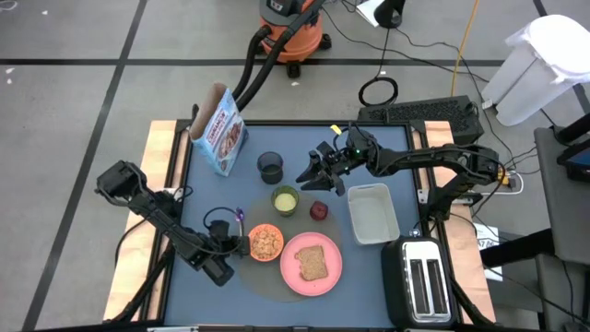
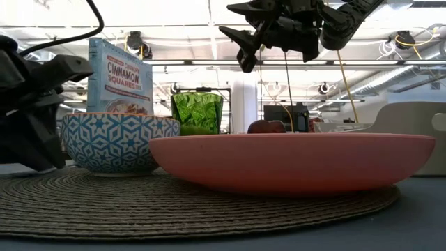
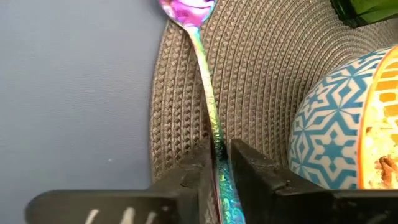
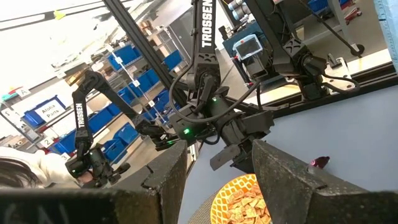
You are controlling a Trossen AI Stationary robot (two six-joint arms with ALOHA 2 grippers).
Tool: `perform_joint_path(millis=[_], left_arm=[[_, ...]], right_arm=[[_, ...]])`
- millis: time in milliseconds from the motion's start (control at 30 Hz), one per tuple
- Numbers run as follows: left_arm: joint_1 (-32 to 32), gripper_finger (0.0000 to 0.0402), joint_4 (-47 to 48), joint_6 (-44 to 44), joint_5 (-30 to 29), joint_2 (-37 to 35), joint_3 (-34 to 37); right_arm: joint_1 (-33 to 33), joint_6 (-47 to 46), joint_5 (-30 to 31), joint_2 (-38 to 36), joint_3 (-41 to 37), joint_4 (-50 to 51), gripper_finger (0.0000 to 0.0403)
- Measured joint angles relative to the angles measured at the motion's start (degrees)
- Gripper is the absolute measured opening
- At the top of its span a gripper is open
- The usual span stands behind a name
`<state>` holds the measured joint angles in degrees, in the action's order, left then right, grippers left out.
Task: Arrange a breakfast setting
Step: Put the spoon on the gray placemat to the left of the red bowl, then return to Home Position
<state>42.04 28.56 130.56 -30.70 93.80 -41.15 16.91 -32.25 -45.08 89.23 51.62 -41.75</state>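
Observation:
A purple spoon lies with its handle on the left rim of the round grey mat and its bowl on the table. My left gripper is down at the handle, one finger on each side, a narrow gap between them. On the mat rest the small orange bowl of cereal and the pink plate with a toast slice. The green cup, dark blue mug, dark red fruit and cereal box stand farther back. My right gripper hovers open high above the table. My left gripper has its fingers on either side of the spoon's handle, near its free end, slanting down from the table's near left and lying along it. The handle lies on the mat's rim. Whether the fingers touch it, I cannot tell.
A pale grey rectangular tub and a black toaster stand on the table's right side. The blue-patterned outside of the bowl is close beside my left fingers. Bare blue table lies left of the mat.

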Motion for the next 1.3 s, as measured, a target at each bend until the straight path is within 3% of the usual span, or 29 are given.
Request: perform_joint_path(millis=[167,500,733,1133,1300], left_arm=[[0.0,0.0094,0.0,0.1,0.0,0.0,0.0],[0.2,0.0097,2.4,-0.1,3.3,-2.9,0.1],[0.2,0.0098,9.1,-1.3,8.6,-10.0,0.2],[0.0,0.0097,9.0,-12.1,7.6,-23.4,0.1],[0.0,0.0097,8.3,-22.1,7.3,-31.9,0.1]], right_arm=[[0.0,0.0,0.0,0.0,0.0,0.0,0.0176],[0.0,0.0,0.0,0.0,0.0,0.0,0.0176],[0.0,0.1,0.0,0.0,0.0,0.0,0.0176],[0.0,0.0,0.0,0.0,0.0,0.0,0.0176],[0.7,-1.5,-0.6,0.0,0.0,0.0,0.0176]])
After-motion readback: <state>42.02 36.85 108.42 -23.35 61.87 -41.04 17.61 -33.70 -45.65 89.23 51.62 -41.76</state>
